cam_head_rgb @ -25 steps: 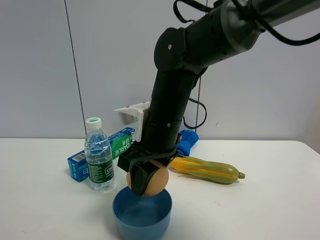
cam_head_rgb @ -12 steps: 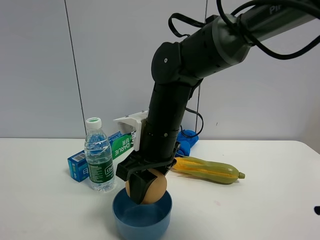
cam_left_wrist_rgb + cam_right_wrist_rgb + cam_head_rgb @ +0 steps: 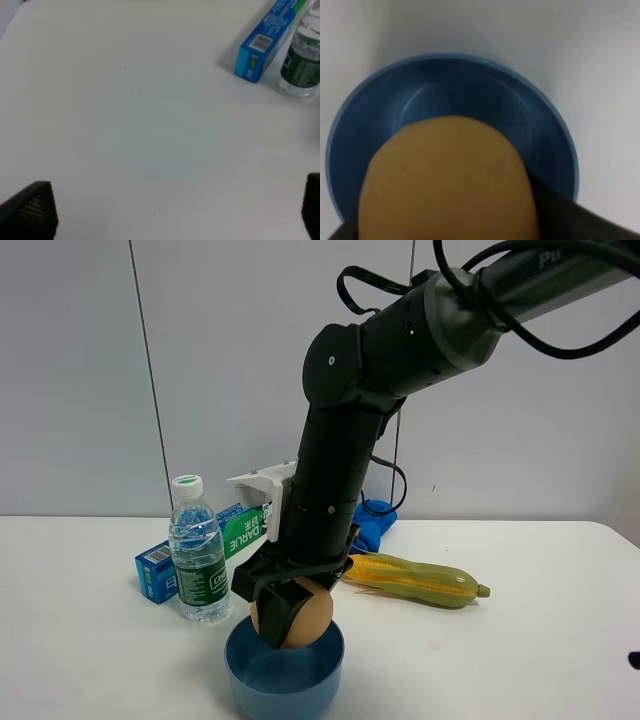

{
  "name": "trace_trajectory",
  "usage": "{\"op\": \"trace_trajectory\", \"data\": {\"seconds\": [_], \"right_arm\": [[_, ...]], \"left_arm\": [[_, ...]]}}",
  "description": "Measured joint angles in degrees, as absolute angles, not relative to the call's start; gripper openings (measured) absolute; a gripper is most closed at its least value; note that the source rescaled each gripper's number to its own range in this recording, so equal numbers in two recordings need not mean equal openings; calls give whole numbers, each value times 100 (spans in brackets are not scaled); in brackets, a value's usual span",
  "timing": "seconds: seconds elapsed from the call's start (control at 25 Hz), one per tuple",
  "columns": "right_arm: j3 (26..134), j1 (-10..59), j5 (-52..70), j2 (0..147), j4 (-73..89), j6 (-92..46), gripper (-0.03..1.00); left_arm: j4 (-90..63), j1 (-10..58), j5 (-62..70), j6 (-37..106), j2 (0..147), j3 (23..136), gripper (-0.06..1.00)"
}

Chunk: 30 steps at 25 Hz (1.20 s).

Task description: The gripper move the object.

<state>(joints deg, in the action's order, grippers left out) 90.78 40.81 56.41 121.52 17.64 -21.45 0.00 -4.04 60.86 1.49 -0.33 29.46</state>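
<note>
My right gripper (image 3: 285, 615) is shut on a tan, round bun-like object (image 3: 297, 613) and holds it just above a blue bowl (image 3: 284, 668) at the table's front. In the right wrist view the tan object (image 3: 447, 180) fills the lower half, with the blue bowl (image 3: 550, 145) directly beneath it. My left gripper (image 3: 165, 210) shows only two dark fingertips (image 3: 30, 207) far apart over bare white table; it is open and empty, and out of sight in the exterior high view.
A water bottle (image 3: 197, 550) stands left of the bowl, with a blue-green box (image 3: 235, 530) behind it. A corn cob (image 3: 415, 580) and a blue cloth (image 3: 372, 520) lie to the right. A white bracket (image 3: 262, 480) is mounted on my right wrist.
The right arm has lowered the tan object slightly toward the bowl and shifted a little; over the last half second it has stayed still.
</note>
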Motion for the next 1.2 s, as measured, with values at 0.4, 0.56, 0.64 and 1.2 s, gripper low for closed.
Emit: {"op": "trace_trajectory", "data": {"seconds": [0.4, 0.56, 0.64, 1.2], "right_arm": [[9078, 4081, 5620, 12152, 1743, -2145, 72], [9078, 4081, 5620, 12152, 1754, -2145, 73], [9086, 4081, 5628, 12146, 1778, -2145, 73], [10369, 4081, 6394, 10636, 1845, -2080, 73]], "left_arm": [[0, -404, 6086, 149, -33, 2946, 100], [0, -404, 6086, 149, -33, 2946, 100], [0, -404, 6086, 149, -33, 2946, 100], [0, -404, 6086, 149, -33, 2946, 100]]}}
